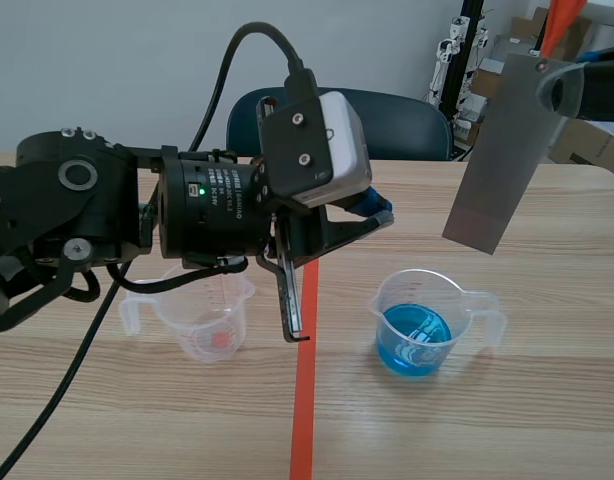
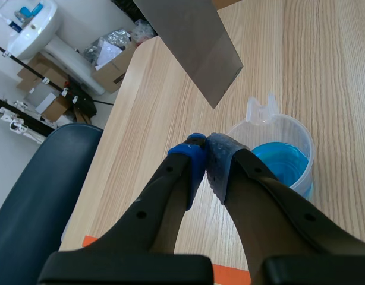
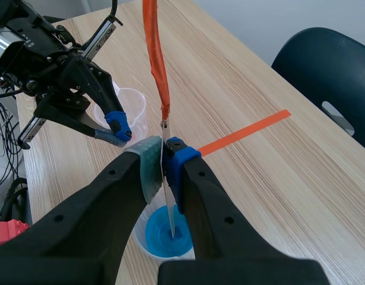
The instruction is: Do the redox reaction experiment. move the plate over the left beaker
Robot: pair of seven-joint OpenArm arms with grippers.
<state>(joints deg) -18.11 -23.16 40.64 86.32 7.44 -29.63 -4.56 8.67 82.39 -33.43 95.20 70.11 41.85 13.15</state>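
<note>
Right gripper (image 3: 164, 155) clamped on the plate (image 1: 497, 160), I need to swing it high over the left beaker (image 1: 209, 315), clearing the closed, empty left gripper (image 2: 206, 151).

The plate (image 1: 497, 150) is a thin, plain grey metal rectangle. It hangs tilted in the air over the right half of the desk (image 1: 547, 400), toward its far edge, with its upper end pinched between the pads of the right gripper (image 3: 163, 155). The left beaker (image 1: 209, 320) — clear plastic, handle toward the desk's left edge — stands upright on the left half with a little red at its bottom, well apart from the plate.
</note>
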